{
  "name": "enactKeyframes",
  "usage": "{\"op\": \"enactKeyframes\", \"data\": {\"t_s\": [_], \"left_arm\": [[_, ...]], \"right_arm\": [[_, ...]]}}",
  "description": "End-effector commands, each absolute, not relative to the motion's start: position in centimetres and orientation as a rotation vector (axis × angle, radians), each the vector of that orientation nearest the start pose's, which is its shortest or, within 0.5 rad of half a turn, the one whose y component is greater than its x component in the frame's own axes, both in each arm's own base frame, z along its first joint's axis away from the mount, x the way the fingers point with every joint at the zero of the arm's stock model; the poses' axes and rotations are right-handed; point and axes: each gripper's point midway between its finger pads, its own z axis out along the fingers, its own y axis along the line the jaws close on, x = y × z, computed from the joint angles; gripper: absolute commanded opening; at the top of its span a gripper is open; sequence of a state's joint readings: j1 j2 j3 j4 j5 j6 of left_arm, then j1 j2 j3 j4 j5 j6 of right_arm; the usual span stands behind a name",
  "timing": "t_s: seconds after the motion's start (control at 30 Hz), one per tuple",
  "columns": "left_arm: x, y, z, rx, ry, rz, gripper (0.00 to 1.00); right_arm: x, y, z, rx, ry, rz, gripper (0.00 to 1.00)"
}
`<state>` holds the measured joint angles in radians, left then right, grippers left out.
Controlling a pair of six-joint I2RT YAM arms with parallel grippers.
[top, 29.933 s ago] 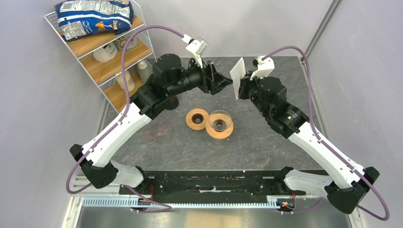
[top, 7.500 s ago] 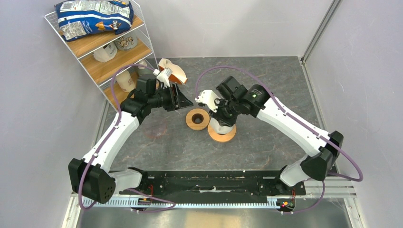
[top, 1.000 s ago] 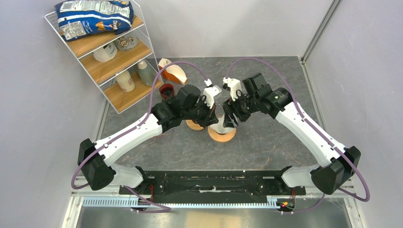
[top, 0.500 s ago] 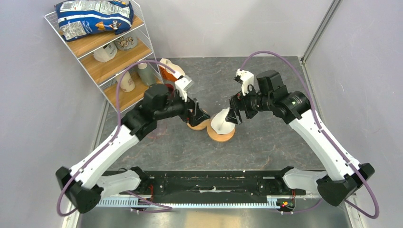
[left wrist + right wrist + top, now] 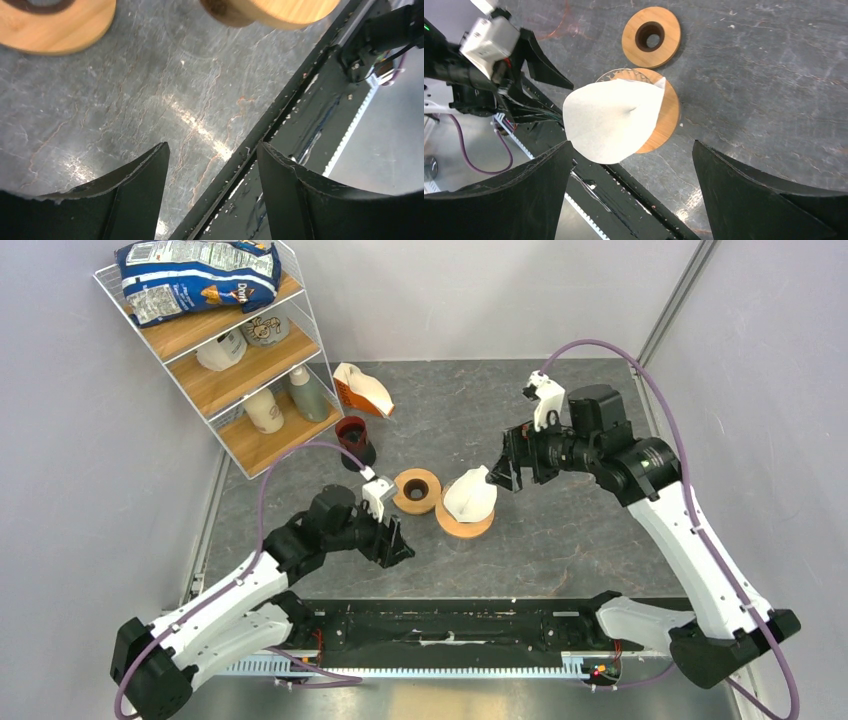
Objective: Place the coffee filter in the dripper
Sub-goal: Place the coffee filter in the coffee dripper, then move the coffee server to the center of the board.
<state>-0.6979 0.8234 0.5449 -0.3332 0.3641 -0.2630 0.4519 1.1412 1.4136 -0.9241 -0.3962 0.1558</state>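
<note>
Standing wide apart, the jaws of the right gripper (image 5: 633, 145) have nothing between them. Its wrist view looks slantwise down through the gap at the coffee filter (image 5: 611, 120), with neither finger touching the paper. The left gripper (image 5: 212, 150) is parted too and just as empty, hanging low over the bare stone table (image 5: 125, 115) near its front edge, well away from the work.

The filter rests on the dripper (image 5: 669, 120). A sliver of the clear glass rim shows at the filter's far side, and the wooden collar peeks out to one side beneath it. The paper is not snugly down. It looks tipped toward the near edge and overhangs the collar there, with a crease across its face. From above it rises as a white hump out of the cone instead of lining it (whether its point actually sits inside the glass is hidden by the paper itself).

The bare wooden ring (image 5: 416, 490) lies just beside the dripper, apart from it.

Judged from this, the placing is essentially done, with the filter delivered and let go of. What may be left is a nudge to seat it evenly, then clearing both arms.
</note>
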Motion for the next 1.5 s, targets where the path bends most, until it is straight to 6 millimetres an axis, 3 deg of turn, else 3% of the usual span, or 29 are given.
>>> {"op": "enactKeyframes", "data": {"t_s": [0.0,0.23,0.33,0.47,0.57,1.13,1.47], "left_arm": [[16.9,-24.1,13.1,0.615,2.073,-0.971,0.72],[19.4,-27.0,11.2,0.494,2.025,-1.025,0.71],[20.7,-28.3,11.7,0.436,1.997,-1.05,0.66],[20.5,-30.4,12.2,0.449,1.949,-1.089,0.61],[20.2,-31.1,11.3,0.465,1.951,-1.106,0.58],[21.9,-34.4,12.1,0.47,1.846,-1.192,0.49],[23.0,-36.4,12.1,0.469,1.819,-1.228,0.49]], "right_arm": [[23.4,17.2,31.1,-0.455,2.197,0.714,0.97],[23.7,15.4,30.3,-0.419,2.223,0.656,0.97],[23.5,15.0,29.5,-0.407,2.247,0.649,0.97],[24.2,14.7,28.9,-0.384,2.266,0.635,0.97],[24.7,14.6,28.9,-0.378,2.269,0.628,0.97],[24.9,13.9,27.8,-0.376,2.329,0.61,0.97],[26.1,12.8,28.8,-0.324,2.31,0.563,0.97]]}}
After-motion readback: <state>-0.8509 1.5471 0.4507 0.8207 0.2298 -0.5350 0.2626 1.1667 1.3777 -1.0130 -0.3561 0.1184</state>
